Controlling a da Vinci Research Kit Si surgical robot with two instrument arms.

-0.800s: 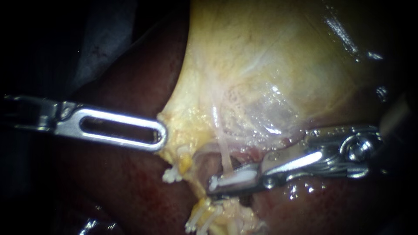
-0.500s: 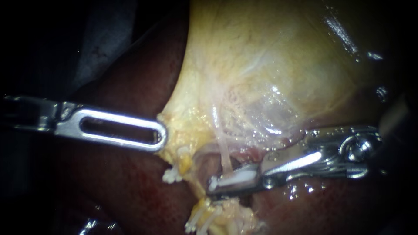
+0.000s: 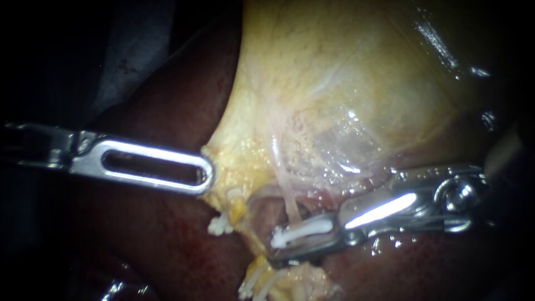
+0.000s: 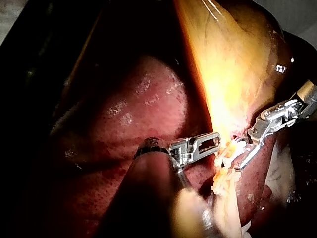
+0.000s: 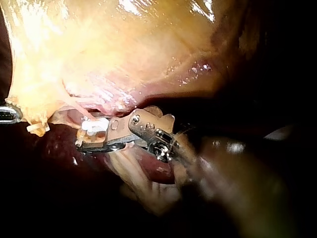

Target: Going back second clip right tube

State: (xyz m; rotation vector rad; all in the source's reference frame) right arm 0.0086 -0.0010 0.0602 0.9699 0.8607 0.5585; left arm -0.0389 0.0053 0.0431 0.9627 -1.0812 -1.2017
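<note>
The left instrument (image 3: 207,175) comes in level across the dark red liver (image 3: 167,245). Its slotted pincer is clamped on the lower left edge of the pale yellow gallbladder (image 3: 334,83), and the tissue comes to a corner where the tip bites. In the left wrist view the two halves of this pincer lie together, with the tip in the yellow tissue.

The right instrument (image 3: 274,248) reaches in below the gallbladder, pointing toward the left one but well apart from it. Its pincer stands apart: a dark gap shows between the upper half and the lower, darker half. A thin white clip (image 3: 304,231) lies in that gap, close against the upper half, with its forked end near the tip.

A thin pale tube (image 3: 286,195) runs down from the gallbladder's underside and meets the clip. The pictures do not show whether the clip goes around the tube. The right wrist view shows the same: the clip sits just beside the upper half, and the lower half is clear of it.

A small white piece (image 3: 220,226) sits by yellow fat under the left instrument's tip.
</note>
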